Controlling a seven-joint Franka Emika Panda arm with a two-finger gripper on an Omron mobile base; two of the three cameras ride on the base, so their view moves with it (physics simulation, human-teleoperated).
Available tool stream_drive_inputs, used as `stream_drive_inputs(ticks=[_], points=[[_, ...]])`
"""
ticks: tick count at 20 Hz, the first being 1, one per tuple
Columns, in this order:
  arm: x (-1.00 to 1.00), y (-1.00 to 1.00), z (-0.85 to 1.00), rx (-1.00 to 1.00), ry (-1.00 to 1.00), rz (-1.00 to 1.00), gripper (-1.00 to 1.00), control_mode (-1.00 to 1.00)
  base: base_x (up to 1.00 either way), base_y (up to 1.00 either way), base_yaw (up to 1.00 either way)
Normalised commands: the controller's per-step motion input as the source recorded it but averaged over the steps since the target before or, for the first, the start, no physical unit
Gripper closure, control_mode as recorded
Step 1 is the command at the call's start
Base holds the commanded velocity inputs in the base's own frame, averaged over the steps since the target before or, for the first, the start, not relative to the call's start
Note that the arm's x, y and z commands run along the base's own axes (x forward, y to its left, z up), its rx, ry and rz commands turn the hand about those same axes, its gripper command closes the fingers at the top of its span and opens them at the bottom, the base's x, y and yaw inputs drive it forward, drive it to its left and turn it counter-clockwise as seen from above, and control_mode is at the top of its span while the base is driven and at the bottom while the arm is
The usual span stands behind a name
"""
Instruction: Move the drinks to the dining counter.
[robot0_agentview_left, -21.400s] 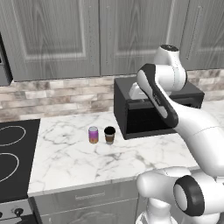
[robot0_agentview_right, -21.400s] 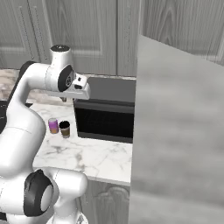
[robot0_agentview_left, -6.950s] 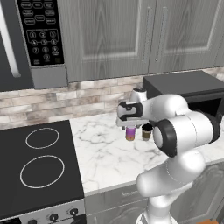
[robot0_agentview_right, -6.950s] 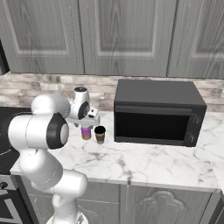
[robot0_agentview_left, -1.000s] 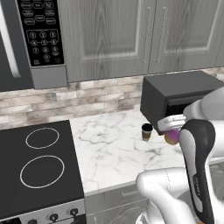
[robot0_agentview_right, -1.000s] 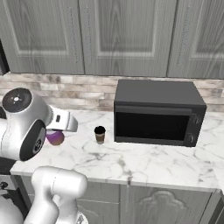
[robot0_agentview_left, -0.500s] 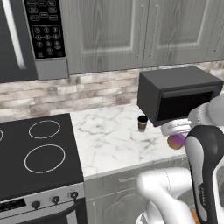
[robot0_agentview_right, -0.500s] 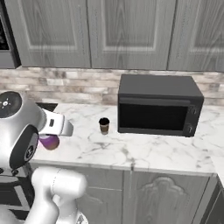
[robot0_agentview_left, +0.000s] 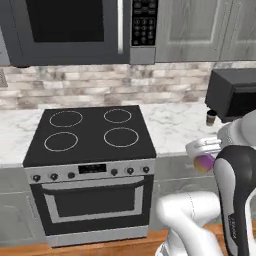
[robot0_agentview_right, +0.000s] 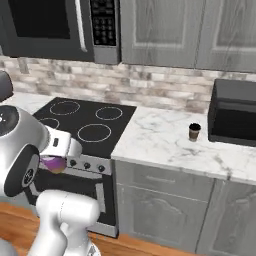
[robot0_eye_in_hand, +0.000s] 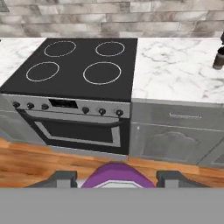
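Gripper (robot0_eye_in_hand: 114, 178) closed on the can (robot0_eye_in_hand: 115, 174), its two dark fingers (robot0_eye_in_hand: 59, 178) pressed against the purple sides; in the hand view the can sits at the bottom between them, above a wooden floor (robot0_eye_in_hand: 39, 157). From the left base view the can (robot0_agentview_left: 204, 162) hangs in the gripper (robot0_agentview_left: 202, 154) in front of the worktop's edge, off the marble and level with the grey cabinet fronts (robot0_agentview_left: 172, 175), to the right of the stove (robot0_agentview_left: 92, 132). From the right base view the same can (robot0_agentview_right: 52, 163) shows purple under the white hand, in front of the oven knobs. Still on the marble worktop (robot0_agentview_right: 165, 137) stands the cup (robot0_agentview_right: 194, 131), brown with a black lid, upright, just left of the black microwave (robot0_agentview_right: 235, 112) and well apart from the can. In the left base view the cup (robot0_agentview_left: 211, 118) stands right beside the microwave (robot0_agentview_left: 232, 92), and in the hand view it (robot0_eye_in_hand: 218, 59) appears at the far right edge. A second microwave (robot0_agentview_left: 75, 30) hangs above the stove, with a brick backsplash (robot0_agentview_left: 125, 82) behind.
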Motion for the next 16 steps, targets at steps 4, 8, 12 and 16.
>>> stream_drive_inputs(ticks=[4, 8, 12, 16], points=[[0.0, 0.0, 0.0, 0.0, 0.0, 0.0, 1.0, 1.0, 0.0, 0.14, 1.0], [0.0, 0.0, 0.0, 0.0, 0.0, 0.0, 1.0, 1.0, 0.0, 0.0, 1.0], [0.0, 0.0, 0.0, 0.0, 0.0, 0.0, 1.0, 1.0, 0.0, 0.0, 1.0], [0.0, 0.0, 0.0, 0.0, 0.0, 0.0, 1.0, 1.0, 0.0, 0.0, 1.0]])
